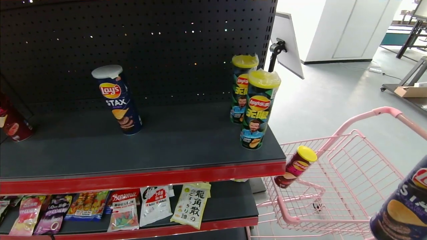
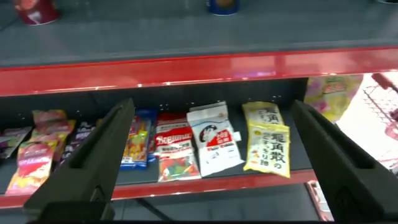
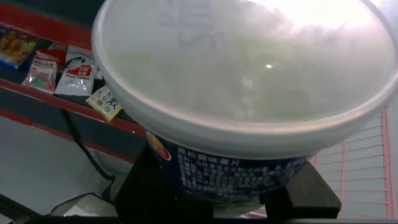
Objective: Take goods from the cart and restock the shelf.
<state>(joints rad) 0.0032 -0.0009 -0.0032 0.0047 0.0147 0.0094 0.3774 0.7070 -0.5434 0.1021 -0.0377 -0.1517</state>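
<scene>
Blue chip can sits clamped in your right gripper near the pink cart, right of the shelf. Your left gripper gapes wide, empty, facing snack bags on the lower tier. Maroon can leans inside the cart.

**What I Could Not Make Out**

The held can ran off the lower right corner of my head view, so its lid end was cut off there. From the right wrist, its pale lid hid most of the right gripper. I saw just two dark fingers pressed against the can's sides. A red can was cut by the head view's left edge. From the left wrist, another blue can was cut off above its base.
</scene>
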